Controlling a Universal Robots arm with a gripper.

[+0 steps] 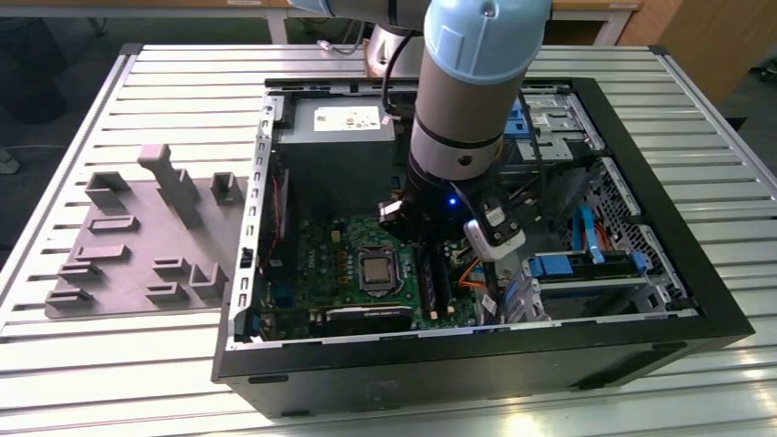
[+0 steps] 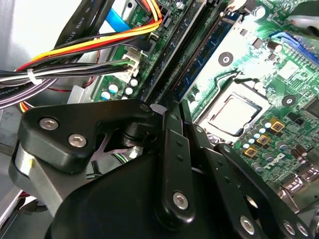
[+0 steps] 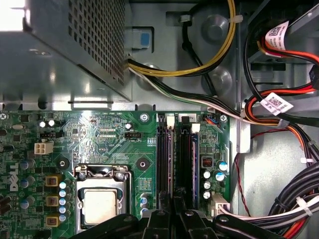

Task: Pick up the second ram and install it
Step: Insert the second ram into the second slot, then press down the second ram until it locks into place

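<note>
A long, thin, dark blue-green ram strip (image 2: pixel 209 45) stands edge-up in a slot on the green motherboard (image 3: pixel 99 134). It also appears in the first wrist view (image 3: pixel 195 159), beside the black slot rails (image 3: pixel 167 159). I cannot tell whether it is the second ram. My gripper (image 3: pixel 173 203) is deep inside the open computer case (image 1: pixel 419 238), just above those rails and left of the strip. Its fingers (image 2: pixel 172 124) are shut together and hide whatever lies right beneath the tips.
The grey power-supply box (image 1: pixel 334 137) stands just beyond the slots. The silver processor (image 3: pixel 102 206) sits beside the rails. Bundled cables (image 3: pixel 279 114) and a blue drive bracket (image 1: pixel 583 264) crowd the other side. A grey fixture block (image 1: pixel 146 237) lies on the slatted table outside the case.
</note>
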